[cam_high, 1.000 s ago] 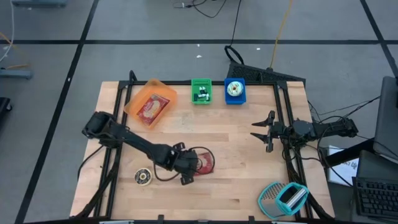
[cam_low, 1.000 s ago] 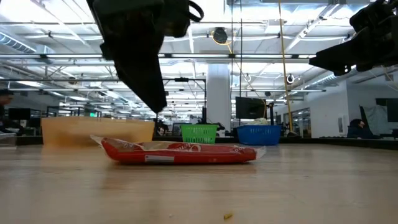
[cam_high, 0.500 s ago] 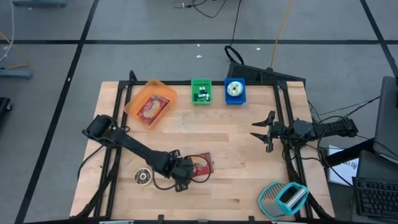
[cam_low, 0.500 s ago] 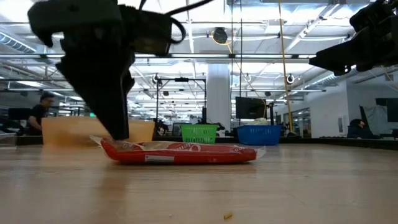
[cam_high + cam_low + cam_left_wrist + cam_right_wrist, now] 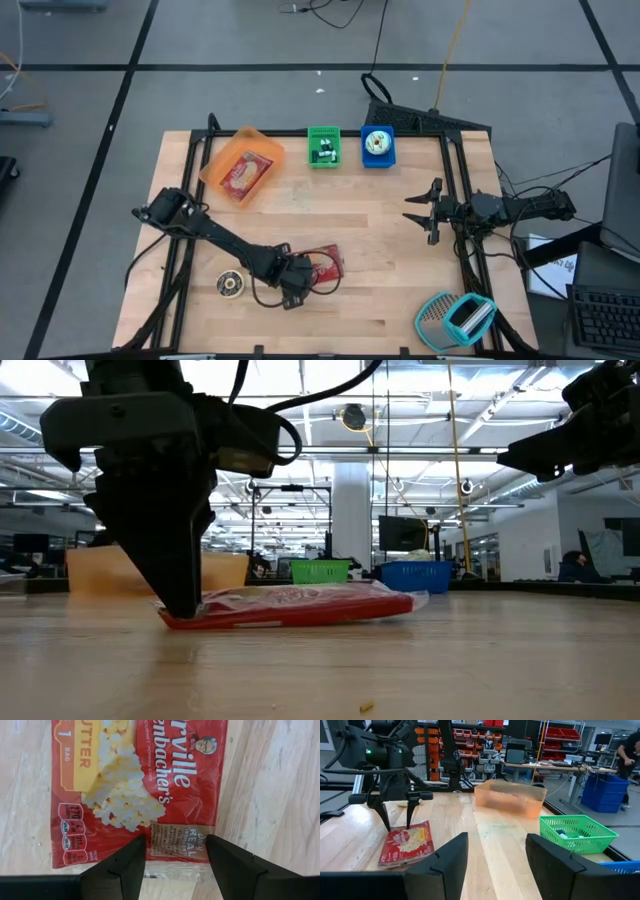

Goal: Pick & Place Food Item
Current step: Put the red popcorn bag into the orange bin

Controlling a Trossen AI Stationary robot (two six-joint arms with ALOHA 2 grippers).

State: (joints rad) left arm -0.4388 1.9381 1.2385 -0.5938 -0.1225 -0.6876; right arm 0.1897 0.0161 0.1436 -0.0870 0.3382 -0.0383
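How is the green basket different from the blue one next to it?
The green basket has open mesh walls you can see through; the blue basket has openwork walls too. The green basket holds small white and dark bits, while the blue basket holds one round pale thing. On the table, the green basket sits nearer the orange bin; the blue basket is on its far side. Both look about the same size and stand along the table's far edge.

Red popcorn bag [image 5: 145,785] reads "UTTER", "1 BAG", "rville enbacher's", "GOURMET POPPING CORN", "Only REAL".
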